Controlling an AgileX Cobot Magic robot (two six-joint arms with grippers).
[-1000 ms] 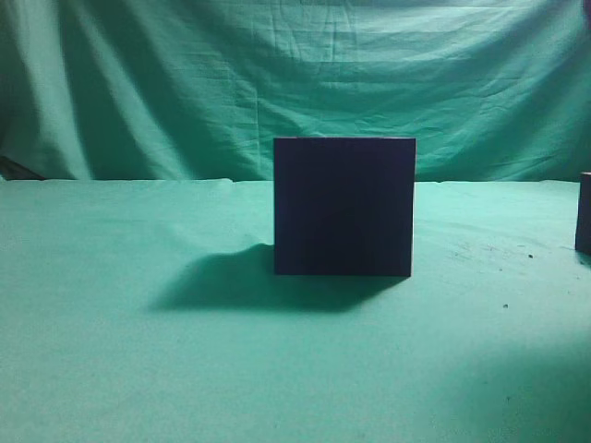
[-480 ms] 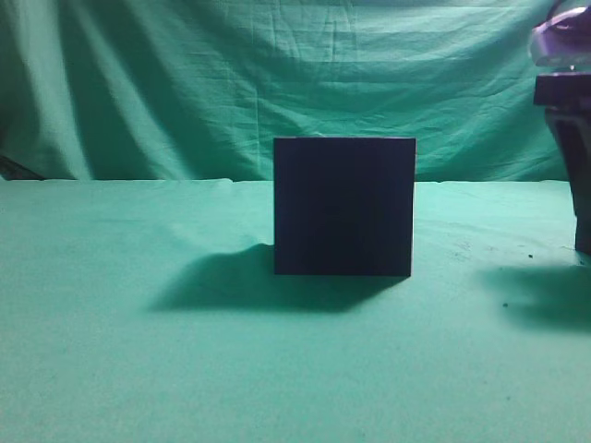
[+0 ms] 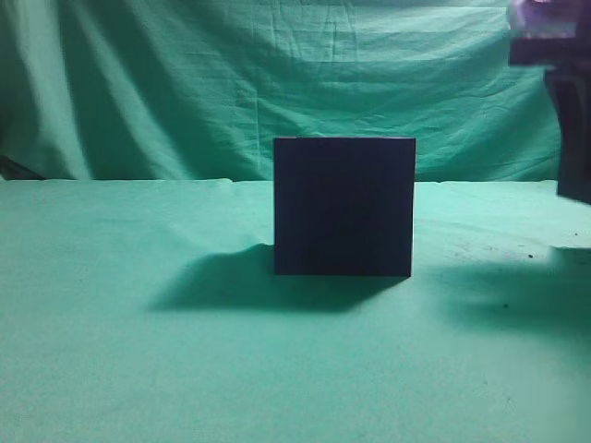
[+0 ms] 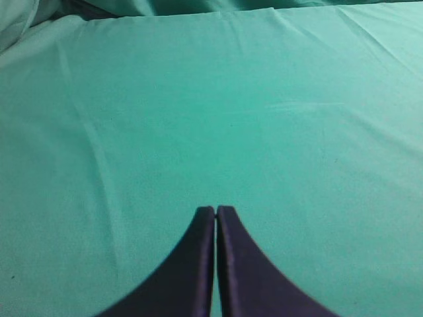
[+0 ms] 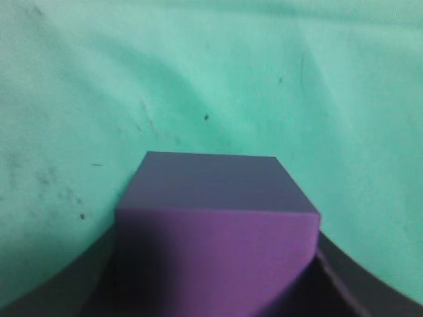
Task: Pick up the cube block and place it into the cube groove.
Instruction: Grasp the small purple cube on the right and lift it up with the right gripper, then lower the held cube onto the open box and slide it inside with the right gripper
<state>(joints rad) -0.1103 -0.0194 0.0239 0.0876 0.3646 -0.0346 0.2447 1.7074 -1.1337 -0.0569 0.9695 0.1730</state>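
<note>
The cube groove is the big near-black box with a plain square front, standing at the middle of the table; its recess is not visible. My right gripper hangs at the far right edge of the exterior view, shut on the cube block and holding it above the cloth. In the right wrist view the purple cube block sits between the dark fingers of the right gripper. My left gripper is shut and empty over bare cloth.
A green cloth covers the table, and a green curtain hangs behind it. The box casts a shadow to its left. The right arm's shadow lies on the cloth at the right.
The right gripper came down into view at the right edge, closed on the cube block that stood on the cloth there, and has lifted it off the table. The box has not moved.
</note>
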